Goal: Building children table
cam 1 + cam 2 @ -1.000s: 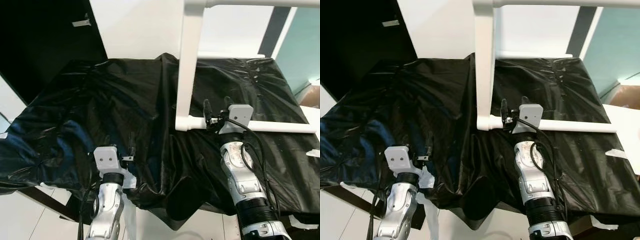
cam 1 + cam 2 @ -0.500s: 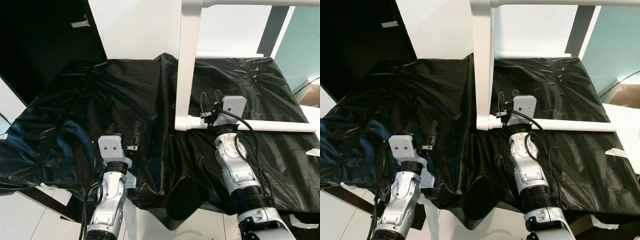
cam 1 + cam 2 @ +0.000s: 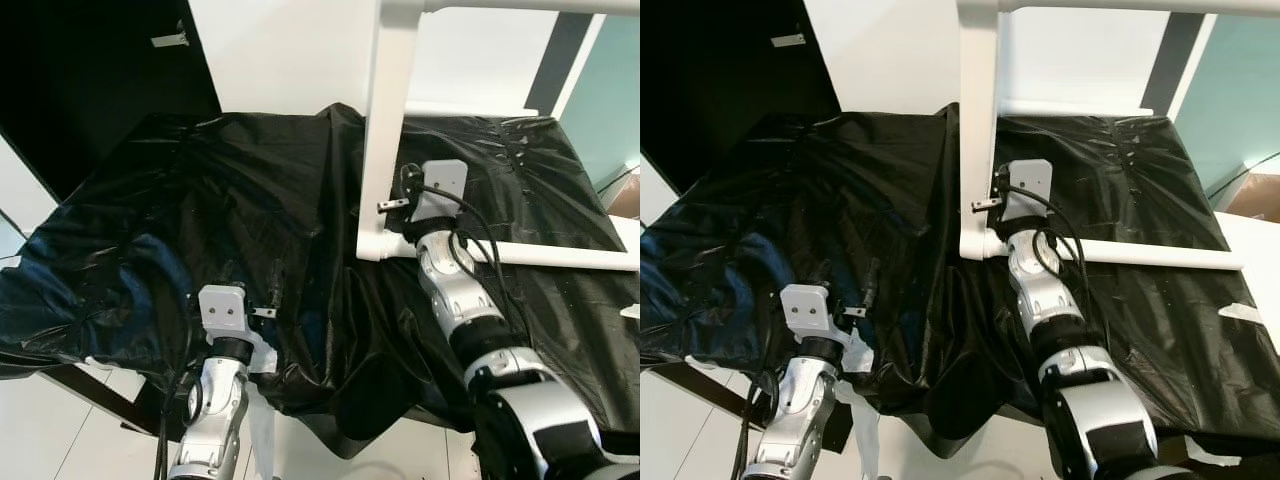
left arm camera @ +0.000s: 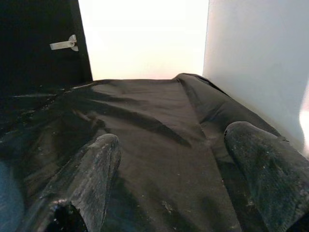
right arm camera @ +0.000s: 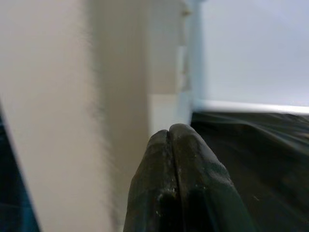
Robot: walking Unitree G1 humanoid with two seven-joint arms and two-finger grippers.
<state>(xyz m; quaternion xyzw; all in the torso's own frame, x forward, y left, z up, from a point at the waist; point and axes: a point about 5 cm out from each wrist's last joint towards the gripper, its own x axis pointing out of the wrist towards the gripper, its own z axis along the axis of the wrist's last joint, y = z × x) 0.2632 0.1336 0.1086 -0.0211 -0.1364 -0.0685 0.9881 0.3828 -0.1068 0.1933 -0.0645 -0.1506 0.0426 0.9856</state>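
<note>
The white frame (image 3: pixel 385 130) runs off the top edge and its lower rail off the right edge, so its full shape is unseen. Black sheeting (image 3: pixel 220 220) hides whatever lies beneath it. The white post (image 5: pixel 72 96) is blurred, perhaps from closeness, behind the right gripper (image 5: pixel 174 140).

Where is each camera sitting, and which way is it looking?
Left eye: on the head, looking down at the black sheet; both silver arms show.
Right eye: beside it, same scene.
Left wrist: on the left arm, looking along the open left gripper over the sheet.
Right wrist: on the right arm, facing the white frame past the shut right gripper.
Shared: frame and sheet.
</note>
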